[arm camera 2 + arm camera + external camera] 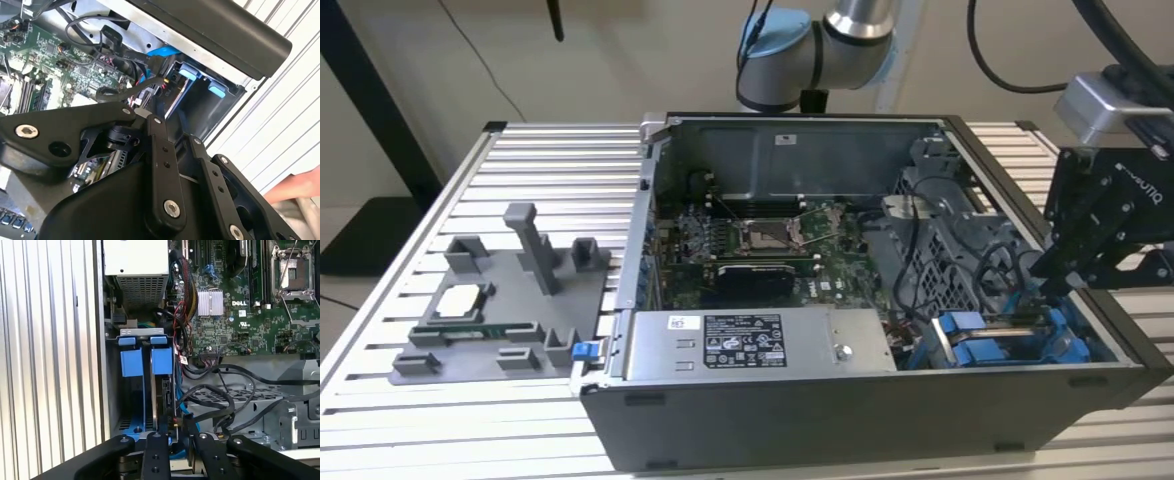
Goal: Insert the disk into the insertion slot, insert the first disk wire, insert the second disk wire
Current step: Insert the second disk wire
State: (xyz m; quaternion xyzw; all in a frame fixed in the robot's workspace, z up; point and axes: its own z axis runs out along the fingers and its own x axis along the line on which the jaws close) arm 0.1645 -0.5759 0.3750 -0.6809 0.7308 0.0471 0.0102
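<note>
Fingers (161, 150) straight down over the insertion slot (132, 362), narrow around black wire (127, 90) at the disk (164, 392).

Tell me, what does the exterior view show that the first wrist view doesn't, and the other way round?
The exterior view takes in the grey fixture beside the case, with a chip lying on it, and the robot arm behind the case. The first wrist view goes close: it shows the vent grille on the power supply's end and looks down between the slot's blue rails. Both share the green motherboard, the power supply, and the tool at the insertion slot.
</note>
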